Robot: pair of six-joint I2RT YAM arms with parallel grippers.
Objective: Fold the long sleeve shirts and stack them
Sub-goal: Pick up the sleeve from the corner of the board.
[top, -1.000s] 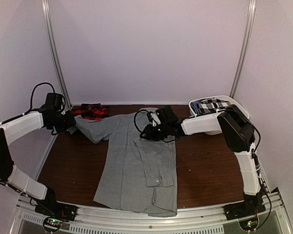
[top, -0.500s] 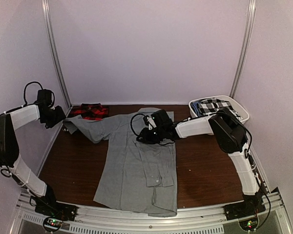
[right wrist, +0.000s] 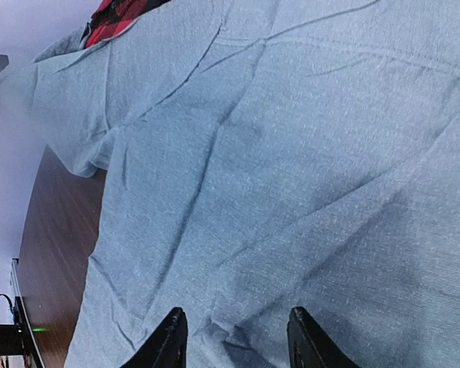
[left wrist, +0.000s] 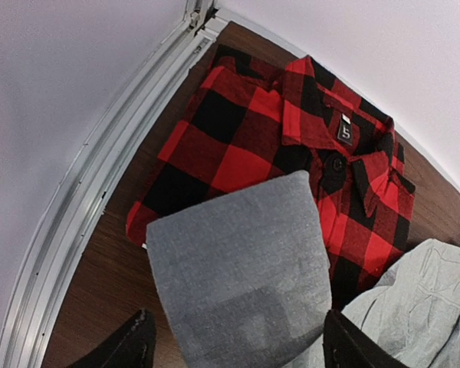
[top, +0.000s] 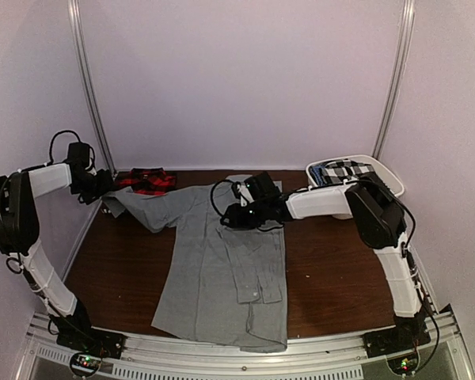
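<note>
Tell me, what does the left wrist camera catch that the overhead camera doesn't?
Left wrist only: the collar label and a button on the plaid shirt, close up. Overhead only: the whole grey shirt spread on the table, the right gripper above it, and a white bin holding checked cloth. Both: the grey sleeve end reaching the folded plaid shirt, by the left gripper.

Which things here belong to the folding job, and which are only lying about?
Job:
grey shirt
plaid shirt
checked cloth in the bin

Lying about:
bin
</note>
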